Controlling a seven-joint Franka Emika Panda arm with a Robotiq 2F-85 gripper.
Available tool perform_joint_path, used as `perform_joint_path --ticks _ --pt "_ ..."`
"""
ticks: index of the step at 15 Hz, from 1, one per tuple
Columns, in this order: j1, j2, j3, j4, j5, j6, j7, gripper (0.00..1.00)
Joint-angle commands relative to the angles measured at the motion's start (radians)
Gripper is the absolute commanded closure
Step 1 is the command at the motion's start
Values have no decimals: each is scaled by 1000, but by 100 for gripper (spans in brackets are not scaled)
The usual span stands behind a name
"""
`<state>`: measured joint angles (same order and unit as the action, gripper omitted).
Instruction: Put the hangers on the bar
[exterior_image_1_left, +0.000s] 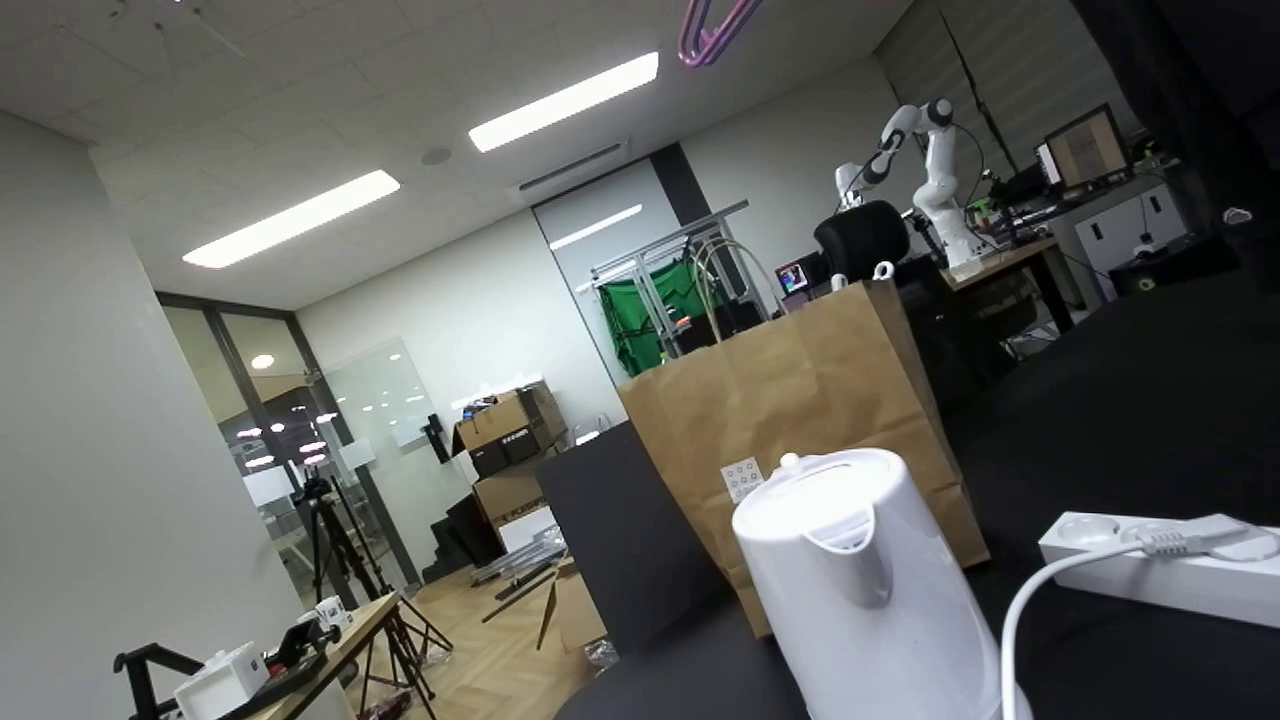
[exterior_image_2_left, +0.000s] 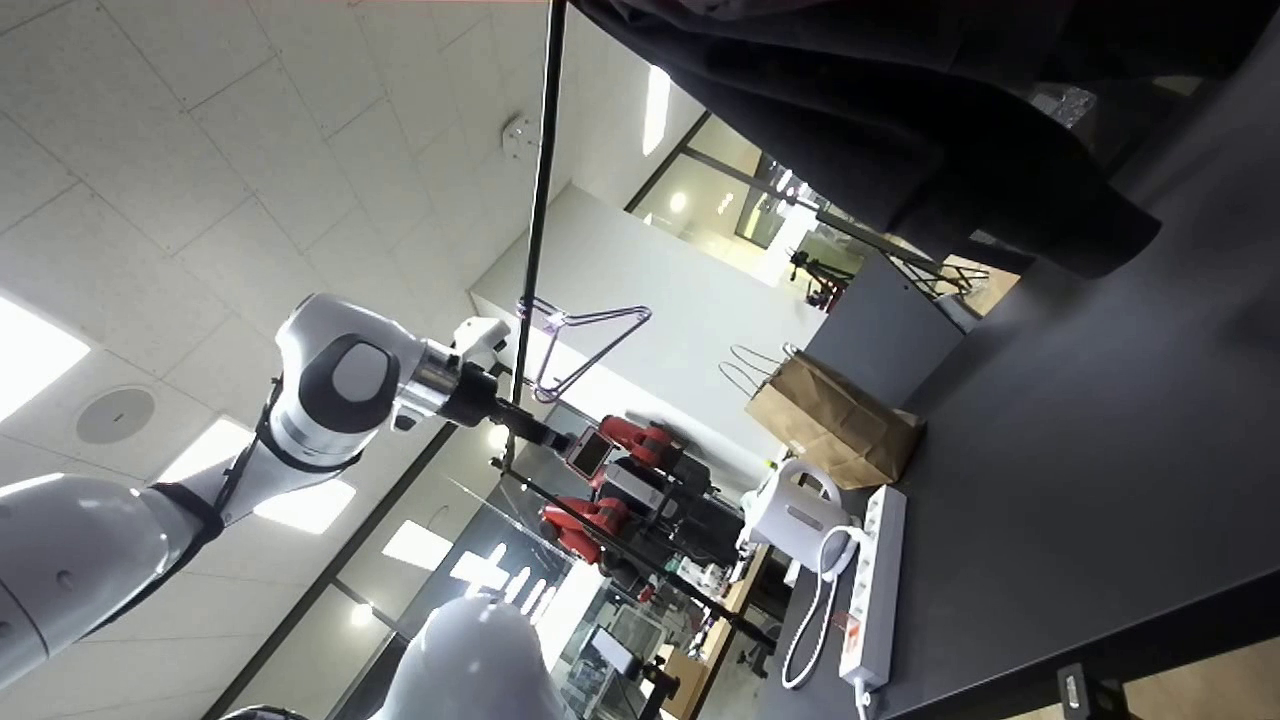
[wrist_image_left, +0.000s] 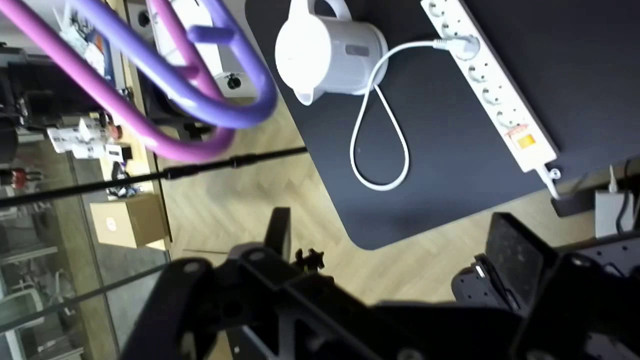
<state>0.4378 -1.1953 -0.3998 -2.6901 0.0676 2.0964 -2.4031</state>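
Two thin hangers (exterior_image_2_left: 595, 317), purple and pink, hang at the black bar (exterior_image_2_left: 540, 160), their hook end meeting it; the detail at the hooks is too small to make out. Up close in the wrist view, the rounded corners of the hangers (wrist_image_left: 250, 112) fill the upper left. Only their lower ends (exterior_image_1_left: 705, 45) poke in at the top of an exterior view. My gripper (wrist_image_left: 390, 215) is wide open, its pads (wrist_image_left: 520, 250) far apart with nothing between them. In an exterior view the gripper (exterior_image_2_left: 555, 437) is beside the bar, below and apart from the hangers.
A white kettle (wrist_image_left: 345, 55), a power strip (wrist_image_left: 490, 85) with a looped white cable (wrist_image_left: 405, 155) and a paper bag (exterior_image_2_left: 835, 420) stand on the dark table (wrist_image_left: 435, 175). A black pole (wrist_image_left: 200, 170) crosses the wrist view. Dark cloth (exterior_image_2_left: 860, 130) overhangs the table.
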Motion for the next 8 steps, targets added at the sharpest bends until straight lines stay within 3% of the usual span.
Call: perform_joint_path --ticks 1,5,6,8 --pt "-23 -17 -3 81 89 -253 -46 0" --pt "-75 1 -21 147 142 -471 -103 0" --pt "-99 -7 5 101 152 -409 -114 0" --pt "-122 -7 5 104 164 -425 -131 0"
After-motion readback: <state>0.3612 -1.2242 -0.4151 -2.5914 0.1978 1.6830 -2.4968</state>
